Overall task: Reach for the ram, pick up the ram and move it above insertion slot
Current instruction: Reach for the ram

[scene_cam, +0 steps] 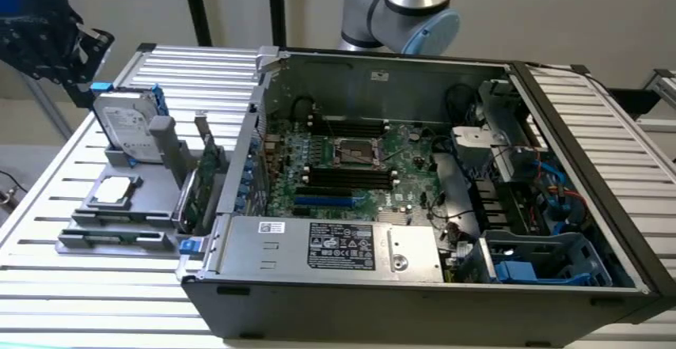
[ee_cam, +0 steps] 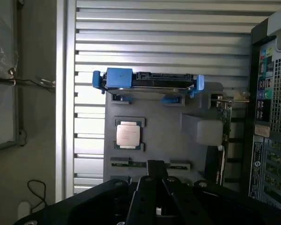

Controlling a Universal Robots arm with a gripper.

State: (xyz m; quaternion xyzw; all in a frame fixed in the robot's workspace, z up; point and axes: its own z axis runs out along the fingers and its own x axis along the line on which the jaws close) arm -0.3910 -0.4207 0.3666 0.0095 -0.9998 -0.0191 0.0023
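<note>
The ram [scene_cam: 114, 237] stands on edge in the front groove of a grey holder [scene_cam: 148, 199], on the slatted table at the exterior view's left of the open computer case. In the wrist view the ram [ee_cam: 126, 164] is a thin greenish strip across the holder [ee_cam: 168, 136]. My gripper [ee_cam: 154, 168] hovers over its middle, fingers shut with nothing between them. It is well above the ram and not touching it. The black memory slots [scene_cam: 343, 177] lie on the motherboard inside the case.
The holder also carries a silver hard drive with blue rails [scene_cam: 127, 123], a processor chip [scene_cam: 114, 191] and an upright green expansion card [scene_cam: 208, 181]. The case wall [scene_cam: 248, 151] rises right beside the holder. A power supply [scene_cam: 328, 246] fills the case front. The arm's base [scene_cam: 407, 9] stands behind the case.
</note>
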